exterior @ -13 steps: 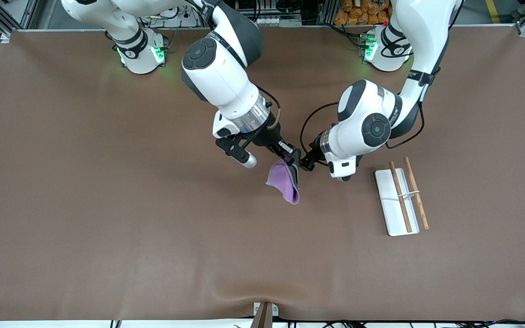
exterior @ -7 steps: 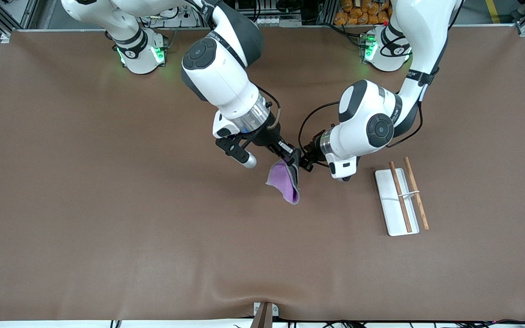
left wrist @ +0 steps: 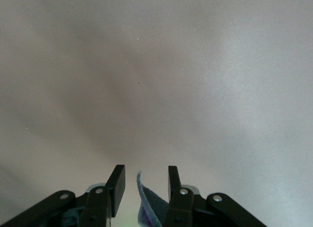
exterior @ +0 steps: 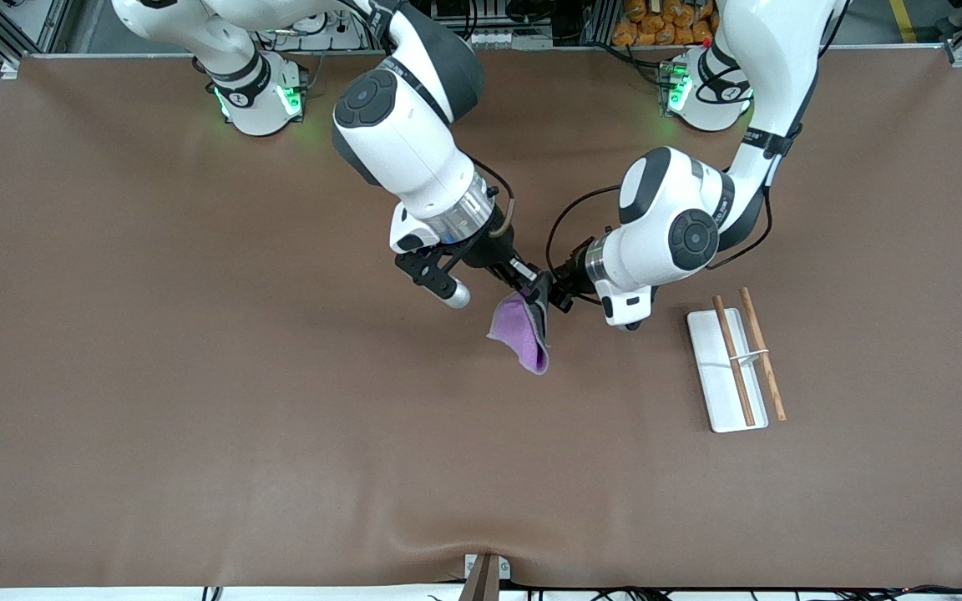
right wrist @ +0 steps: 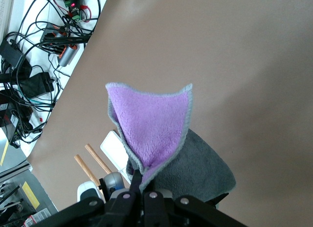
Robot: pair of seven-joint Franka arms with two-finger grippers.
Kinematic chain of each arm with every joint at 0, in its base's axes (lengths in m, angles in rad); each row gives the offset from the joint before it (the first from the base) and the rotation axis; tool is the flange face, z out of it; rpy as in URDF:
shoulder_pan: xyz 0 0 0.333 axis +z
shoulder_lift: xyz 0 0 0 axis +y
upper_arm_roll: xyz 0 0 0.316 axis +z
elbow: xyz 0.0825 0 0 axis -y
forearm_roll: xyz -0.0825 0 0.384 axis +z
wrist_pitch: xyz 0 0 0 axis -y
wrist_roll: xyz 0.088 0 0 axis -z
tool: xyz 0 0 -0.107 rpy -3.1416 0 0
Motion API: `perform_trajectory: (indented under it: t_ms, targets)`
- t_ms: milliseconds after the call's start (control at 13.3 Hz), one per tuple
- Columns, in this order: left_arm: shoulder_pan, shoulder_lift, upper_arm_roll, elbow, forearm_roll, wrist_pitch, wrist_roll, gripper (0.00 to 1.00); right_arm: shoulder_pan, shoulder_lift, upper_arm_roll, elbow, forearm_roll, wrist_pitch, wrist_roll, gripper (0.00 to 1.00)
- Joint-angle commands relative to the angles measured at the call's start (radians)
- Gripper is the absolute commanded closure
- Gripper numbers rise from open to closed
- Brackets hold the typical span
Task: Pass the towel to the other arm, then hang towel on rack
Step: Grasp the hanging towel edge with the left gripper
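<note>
The towel (exterior: 521, 335), purple on one side and dark grey on the other, hangs folded in the air over the middle of the table. My right gripper (exterior: 538, 294) is shut on its top corner; the right wrist view shows the towel (right wrist: 151, 129) spreading out from the shut fingers. My left gripper (exterior: 558, 296) is open right beside it, and an edge of the towel (left wrist: 146, 202) stands between its fingers (left wrist: 116, 185) without being pinched. The rack (exterior: 736, 359), a white base with two brown rods, lies on the table toward the left arm's end.
The brown table cover (exterior: 197, 376) has a slight ridge near its front edge. Cables and electronics (right wrist: 39, 51) lie off the table's edge in the right wrist view. The rack (right wrist: 95, 161) also shows there past the towel.
My left gripper has closed partway around the towel's edge. The right gripper and towel have stayed in place.
</note>
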Motion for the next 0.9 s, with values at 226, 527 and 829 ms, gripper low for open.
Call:
perform_trajectory:
  t_ms: [226, 527, 829]
  targets:
    - [-0.003, -0.003, -0.003, -0.005, -0.021, 0.020, -0.014, 0.77, 0.005, 0.012, -0.007, 0.028, 0.014, -0.007, 0.011, 1.00]
    - [-0.001, -0.010, -0.003, 0.018, -0.021, 0.020, -0.014, 1.00, 0.005, 0.012, -0.007, 0.028, 0.014, -0.007, 0.011, 1.00]
    - [0.026, -0.025, 0.000, 0.042, -0.015, 0.019, 0.002, 1.00, 0.005, 0.012, -0.007, 0.028, 0.014, -0.007, 0.011, 1.00]
